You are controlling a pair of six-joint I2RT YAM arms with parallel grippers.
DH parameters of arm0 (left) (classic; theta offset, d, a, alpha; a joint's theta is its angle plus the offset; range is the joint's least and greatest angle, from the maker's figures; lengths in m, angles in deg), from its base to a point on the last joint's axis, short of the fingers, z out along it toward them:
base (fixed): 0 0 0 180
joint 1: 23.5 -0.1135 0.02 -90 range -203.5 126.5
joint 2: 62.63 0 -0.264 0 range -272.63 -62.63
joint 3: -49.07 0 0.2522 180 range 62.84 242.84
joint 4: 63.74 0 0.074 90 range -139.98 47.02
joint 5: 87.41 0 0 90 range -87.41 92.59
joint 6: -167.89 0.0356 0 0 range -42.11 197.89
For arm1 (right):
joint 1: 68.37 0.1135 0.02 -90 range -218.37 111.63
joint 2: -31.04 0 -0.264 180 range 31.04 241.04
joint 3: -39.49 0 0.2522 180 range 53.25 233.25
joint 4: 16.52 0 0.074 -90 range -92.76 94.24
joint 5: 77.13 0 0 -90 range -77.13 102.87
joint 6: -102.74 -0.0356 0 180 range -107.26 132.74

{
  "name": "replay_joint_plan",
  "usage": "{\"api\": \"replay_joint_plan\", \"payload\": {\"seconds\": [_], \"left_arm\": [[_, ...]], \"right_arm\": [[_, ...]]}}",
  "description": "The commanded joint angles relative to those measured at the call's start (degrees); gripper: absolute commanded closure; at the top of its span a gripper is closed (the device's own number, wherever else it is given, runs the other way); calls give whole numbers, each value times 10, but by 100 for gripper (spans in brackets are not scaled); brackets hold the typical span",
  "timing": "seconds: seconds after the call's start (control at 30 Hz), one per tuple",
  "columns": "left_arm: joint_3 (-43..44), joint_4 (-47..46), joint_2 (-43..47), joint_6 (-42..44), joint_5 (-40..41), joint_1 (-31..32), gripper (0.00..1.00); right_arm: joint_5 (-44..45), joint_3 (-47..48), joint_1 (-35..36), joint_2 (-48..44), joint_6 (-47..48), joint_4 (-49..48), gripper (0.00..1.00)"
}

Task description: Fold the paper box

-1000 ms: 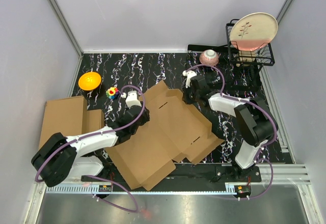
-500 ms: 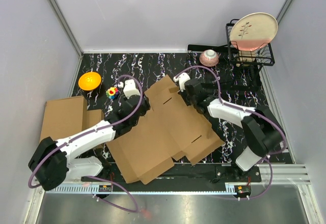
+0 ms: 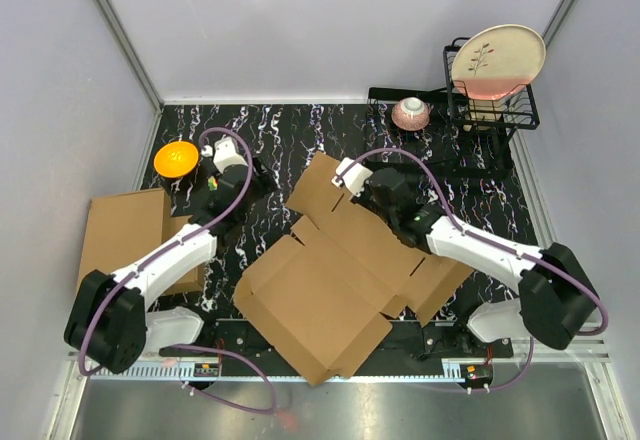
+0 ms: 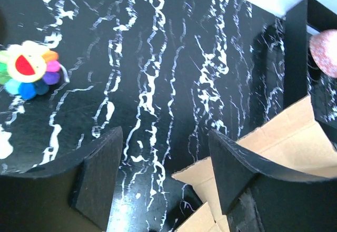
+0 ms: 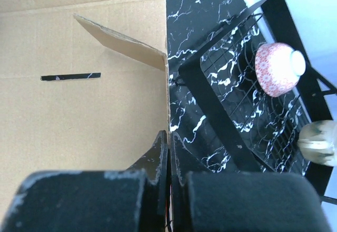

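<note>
The paper box (image 3: pixel 330 280) is a flat brown die-cut cardboard sheet lying across the middle of the marbled table. My right gripper (image 3: pixel 350 184) is at its far right edge. In the right wrist view that gripper (image 5: pixel 169 137) is shut on the thin edge of the paper box (image 5: pixel 79 110), and one small flap (image 5: pixel 124 48) stands up ahead of it. My left gripper (image 3: pixel 250 178) is left of the sheet and not touching it. In the left wrist view it (image 4: pixel 166 163) stands open over bare table, with a corner of the paper box (image 4: pixel 274 137) beside its right finger.
A stack of closed cardboard boxes (image 3: pixel 125 230) lies at the left edge. An orange bowl (image 3: pixel 176 157) and a rainbow flower toy (image 4: pixel 26 68) are at the far left. A pink bowl (image 3: pixel 411 112) and a black dish rack (image 3: pixel 490 110) holding a plate (image 3: pixel 497 58) stand at the far right.
My left gripper has let go of the sheet, opened and drawn back to the far left. My right gripper has shut on the sheet's edge, and the sheet has slid and turned toward the near side.
</note>
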Motion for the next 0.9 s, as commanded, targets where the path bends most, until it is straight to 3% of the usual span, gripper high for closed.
{"api": "replay_joint_plan", "payload": {"seconds": [0.0,0.13,0.27,0.6,0.87], "left_arm": [[-13,-111,-24,15,-130,-11,33],[-75,-232,-34,-13,-200,-10,34],[-112,-326,-50,-19,-212,-8,35],[-183,-530,-62,50,-232,7,37],[-182,-509,-85,116,-202,66,38]], "right_arm": [[-9,-12,5,-44,48,2,100],[16,-27,21,-43,63,-16,100],[80,-39,49,-27,113,-71,100],[116,-60,78,-31,151,-135,100],[171,-81,115,-18,188,-190,100]]}}
